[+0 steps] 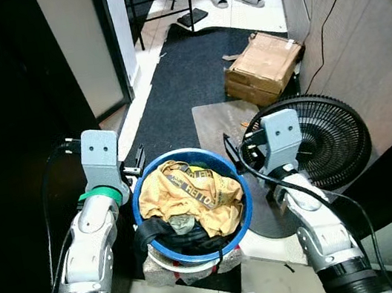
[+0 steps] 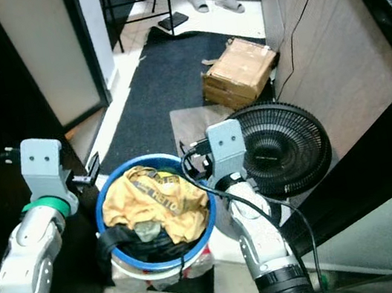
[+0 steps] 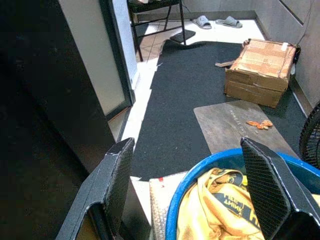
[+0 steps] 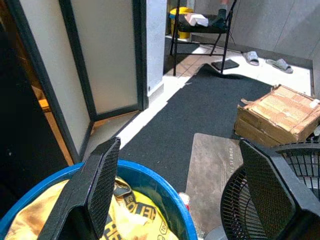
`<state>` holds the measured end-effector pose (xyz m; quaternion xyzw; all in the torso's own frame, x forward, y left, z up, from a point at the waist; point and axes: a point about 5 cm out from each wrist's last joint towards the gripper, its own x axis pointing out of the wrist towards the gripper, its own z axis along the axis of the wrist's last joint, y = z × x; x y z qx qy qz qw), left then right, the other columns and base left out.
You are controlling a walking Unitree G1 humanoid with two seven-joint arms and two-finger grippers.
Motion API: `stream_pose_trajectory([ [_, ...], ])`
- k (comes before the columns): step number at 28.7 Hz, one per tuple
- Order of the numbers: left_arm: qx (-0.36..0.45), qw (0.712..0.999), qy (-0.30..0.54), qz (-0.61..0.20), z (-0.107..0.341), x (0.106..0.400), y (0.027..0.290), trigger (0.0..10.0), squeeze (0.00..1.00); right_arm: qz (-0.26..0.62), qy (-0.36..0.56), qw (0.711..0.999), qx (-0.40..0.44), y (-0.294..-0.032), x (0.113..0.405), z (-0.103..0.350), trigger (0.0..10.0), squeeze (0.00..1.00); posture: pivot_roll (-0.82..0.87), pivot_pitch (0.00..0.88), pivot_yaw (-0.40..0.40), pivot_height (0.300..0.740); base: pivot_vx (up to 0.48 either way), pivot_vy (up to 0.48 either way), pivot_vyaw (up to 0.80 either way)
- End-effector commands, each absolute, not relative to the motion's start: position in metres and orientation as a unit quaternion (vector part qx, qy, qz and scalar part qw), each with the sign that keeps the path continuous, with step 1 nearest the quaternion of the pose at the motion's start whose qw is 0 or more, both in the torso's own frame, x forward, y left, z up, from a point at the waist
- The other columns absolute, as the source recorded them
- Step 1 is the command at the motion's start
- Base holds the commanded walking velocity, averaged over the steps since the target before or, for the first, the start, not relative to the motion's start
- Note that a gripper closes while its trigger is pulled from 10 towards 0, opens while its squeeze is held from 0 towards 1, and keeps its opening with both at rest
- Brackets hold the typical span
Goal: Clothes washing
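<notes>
The robot stands over a blue basket point(image 1: 243, 191) between its two arms, close in front of its body. Yellow clothes point(image 1: 189, 193) fill the basket, with darker garments point(image 1: 180, 228) underneath at the near side. Both forearms are bent upward and angled forward, one at each side of the rim. The left gripper point(image 3: 192, 185) sits at the left edge of the basket, fingers point(image 3: 117, 175) spread wide, one outside the rim and one over the clothes. The right gripper point(image 4: 182, 192) sits at the right edge, fingers also spread wide, straddling the rim. A black fan point(image 1: 330, 135) lies on the floor just right of the basket. A cardboard box point(image 1: 264, 66) rests farther off on the dark carpet point(image 1: 192, 79), with a grey mat point(image 1: 218, 124) between.
</notes>
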<state>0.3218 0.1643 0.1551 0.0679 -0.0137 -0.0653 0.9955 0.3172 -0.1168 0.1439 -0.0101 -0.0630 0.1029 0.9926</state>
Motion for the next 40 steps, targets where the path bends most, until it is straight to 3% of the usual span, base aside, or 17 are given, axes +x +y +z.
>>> stream_pose_trajectory([
  [1, 0.08, 0.994, 0.002, -0.075, 0.1463, 0.3207, 0.1633, 10.0, 0.0, 0.099, -0.053, 0.994, -0.01, -0.1193, 0.3162, 0.1382, 10.0, 0.0, -0.03, 0.071, 0.024, 0.74, 0.0, 0.0, 0.0],
  [14, 0.079, 0.994, 0.008, -0.072, 0.1405, 0.3199, 0.1639, 10.0, 0.0, 0.101, -0.048, 0.994, -0.01, -0.1196, 0.3177, 0.1364, 10.0, 0.0, -0.03, 0.066, 0.019, 0.74, 0.0, 0.0, 0.0],
  [40, 0.078, 0.995, 0.006, -0.064, 0.1408, 0.3199, 0.1656, 10.0, 0.0, 0.102, -0.048, 0.994, -0.006, -0.1191, 0.318, 0.1374, 10.0, 0.0, -0.03, 0.079, 0.021, 0.66, 0.0, 0.0, 0.0],
])
